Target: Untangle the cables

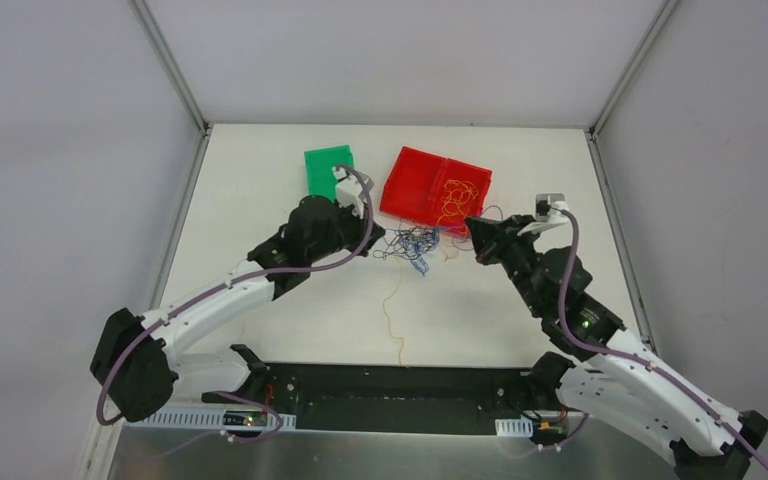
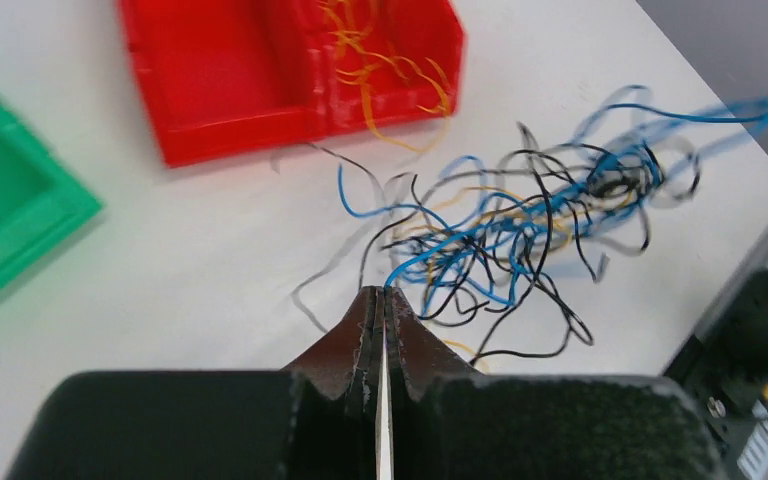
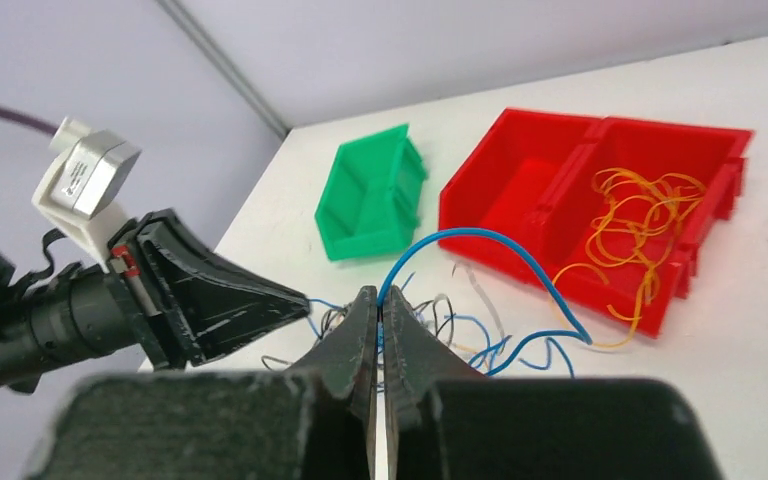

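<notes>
The white bench (image 1: 260,310) carries everything. The two arms reach in from its near edge and meet just past the middle. At the far side a red two-compartment bin (image 1: 412,185) sits right of centre, with a smaller green bin (image 1: 326,166) to its left, a little apart from it. A heap of yellow-orange wires (image 1: 457,195) lies in the red bin's right compartment, and some trail over its near wall.

The cables (image 1: 417,243) to be sorted hang above the bench just near of the red bin. They are a loose snarl of blue and black strands with a few yellow ones threaded through. One thin yellow strand (image 1: 395,312) lies by itself, running from the snarl toward the near edge.

The snarl lies directly between the two tools, and its long axis runs left to right. The left end effector (image 2: 382,292) is at its left end, clenched on a blue strand (image 2: 430,262) that leaves the tips and runs into the bunch. The right end effector (image 3: 378,296) is at the right end, clenched on a blue loop (image 3: 480,237) that arches up from its tips. I cannot tell whether both hold the same wire.

Neither arm is clearly nearer, as each is at its own end. The tightest bunching seems to sit about midway between the arms. Any parting pull would probably run along that left-right line.
</notes>
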`<state>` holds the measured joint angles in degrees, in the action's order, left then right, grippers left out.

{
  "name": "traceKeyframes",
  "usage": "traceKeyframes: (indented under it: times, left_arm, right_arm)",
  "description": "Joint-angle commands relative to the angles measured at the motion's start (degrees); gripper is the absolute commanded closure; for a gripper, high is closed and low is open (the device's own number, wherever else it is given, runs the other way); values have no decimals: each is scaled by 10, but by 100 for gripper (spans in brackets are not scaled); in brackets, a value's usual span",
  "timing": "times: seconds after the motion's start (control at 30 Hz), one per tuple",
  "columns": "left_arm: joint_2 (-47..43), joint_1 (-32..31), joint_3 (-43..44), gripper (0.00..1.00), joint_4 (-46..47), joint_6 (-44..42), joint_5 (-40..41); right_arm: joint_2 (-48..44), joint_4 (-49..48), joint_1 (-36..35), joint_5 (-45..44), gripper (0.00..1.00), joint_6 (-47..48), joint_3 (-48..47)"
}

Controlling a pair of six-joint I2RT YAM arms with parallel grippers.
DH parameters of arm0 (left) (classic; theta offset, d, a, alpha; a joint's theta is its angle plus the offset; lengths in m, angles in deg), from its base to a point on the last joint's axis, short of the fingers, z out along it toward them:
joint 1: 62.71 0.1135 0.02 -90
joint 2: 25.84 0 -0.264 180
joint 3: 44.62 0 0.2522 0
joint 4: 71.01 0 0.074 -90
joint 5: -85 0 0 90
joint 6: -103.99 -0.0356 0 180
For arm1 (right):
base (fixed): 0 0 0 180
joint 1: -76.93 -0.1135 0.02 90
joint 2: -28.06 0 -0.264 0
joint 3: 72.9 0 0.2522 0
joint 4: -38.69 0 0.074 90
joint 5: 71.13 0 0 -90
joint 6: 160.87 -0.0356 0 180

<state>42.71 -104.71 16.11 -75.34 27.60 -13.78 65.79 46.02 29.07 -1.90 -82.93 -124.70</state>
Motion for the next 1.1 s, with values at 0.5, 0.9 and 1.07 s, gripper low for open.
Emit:
traceKeyframes:
  times: [0.5, 0.9, 1.07]
  left_arm:
    - [-269, 105, -129, 100, -136, 219, 469]
    - [-238, 105, -111, 100, -77, 157, 305]
    - [-256, 105, -118, 100, -78, 156, 310]
  right_arm:
    - [-192, 42, 23, -564, 100, -26, 20]
    - [18, 102, 24, -101, 100, 22, -77]
    - [188, 135, 31, 81, 100, 29, -183]
